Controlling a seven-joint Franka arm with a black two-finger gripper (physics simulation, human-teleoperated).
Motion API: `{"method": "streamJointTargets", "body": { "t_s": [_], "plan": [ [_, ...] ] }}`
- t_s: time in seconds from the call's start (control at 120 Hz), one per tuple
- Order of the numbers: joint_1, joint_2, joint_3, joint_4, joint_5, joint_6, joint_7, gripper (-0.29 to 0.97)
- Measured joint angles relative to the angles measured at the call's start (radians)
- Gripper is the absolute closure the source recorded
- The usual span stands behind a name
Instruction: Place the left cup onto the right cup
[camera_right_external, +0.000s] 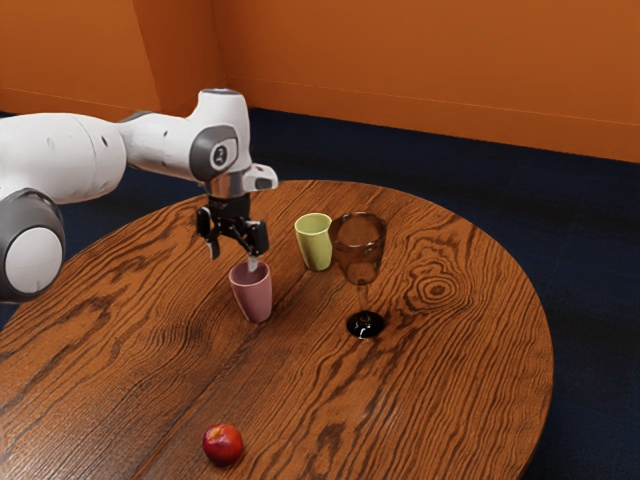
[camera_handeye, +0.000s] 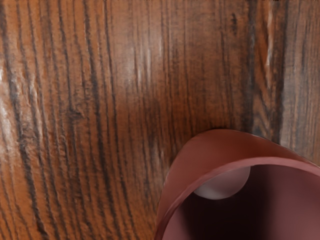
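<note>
A pink cup (camera_right_external: 251, 290) stands upright on the round wooden table (camera_right_external: 420, 400), at the exterior view's left of the other cups. My gripper (camera_right_external: 233, 255) hangs open right above its rim. One fingertip (camera_right_external: 254, 264) reaches the cup's mouth, and the other finger (camera_right_external: 213, 246) stays outside, to the exterior view's left. Neither finger presses the wall. In the wrist view the pink cup (camera_handeye: 200, 165) looms just under my hand, with its open mouth showing. A yellow-green cup (camera_right_external: 314, 240) stands upright a little farther to the exterior view's right.
A brown stemmed glass (camera_right_external: 358, 248) on a black foot (camera_right_external: 365, 324) stands right beside the yellow-green cup. A red apple (camera_right_external: 223, 443) lies near the table's front edge. The table's rim curves off at the exterior view's right.
</note>
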Motion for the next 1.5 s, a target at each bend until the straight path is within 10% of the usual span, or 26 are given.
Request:
{"method": "streamJointTargets", "body": {
  "t_s": [0.2, 0.408, 0.6, 0.958, 1.5],
  "plan": [
    [0.002, 0.024, 0.005, -0.041, 0.002, 0.061, 0.002, 0.01],
    [0.000, 0.030, 0.005, -0.042, 0.005, 0.087, -0.003, 0.49],
    [-0.004, 0.031, 0.005, -0.041, 0.006, 0.095, -0.015, 0.69],
    [-0.016, -0.011, 0.004, -0.004, 0.026, 0.082, -0.032, 0.77],
    [-0.017, 0.121, -0.018, 0.531, 0.035, -0.076, -0.046, 0.79]
  ]
}}
